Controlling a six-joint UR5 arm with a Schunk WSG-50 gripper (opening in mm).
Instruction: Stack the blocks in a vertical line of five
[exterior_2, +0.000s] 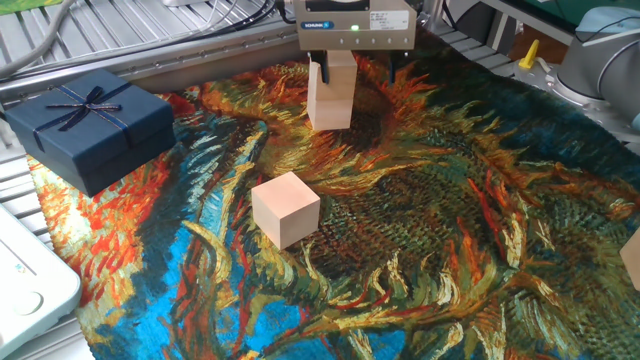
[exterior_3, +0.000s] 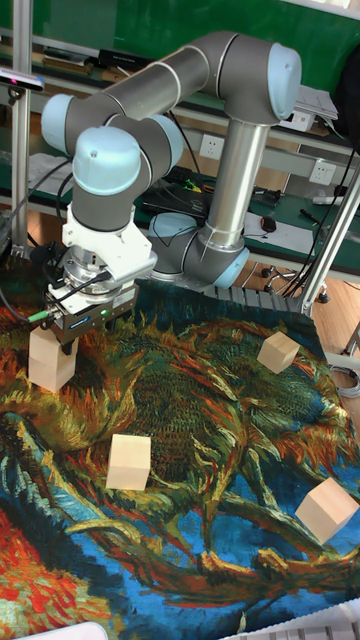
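The gripper (exterior_2: 356, 66) is open at the top block (exterior_2: 338, 66) of a two-block stack (exterior_2: 331, 100). A loose block (exterior_2: 285, 208) lies near the stack, and the gift box (exterior_2: 88, 125) sits well apart.

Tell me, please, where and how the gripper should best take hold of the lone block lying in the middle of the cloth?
Grip the middle block across two opposite vertical faces, coming straight down from above. It sits flat with its top free and nothing beside it, but stands turned in the fixed view, so rotate the gripper to match.

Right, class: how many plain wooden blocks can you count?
5: stack of two under the claw, middle block, far block by the arm's base, right-edge block. Others may be hidden.
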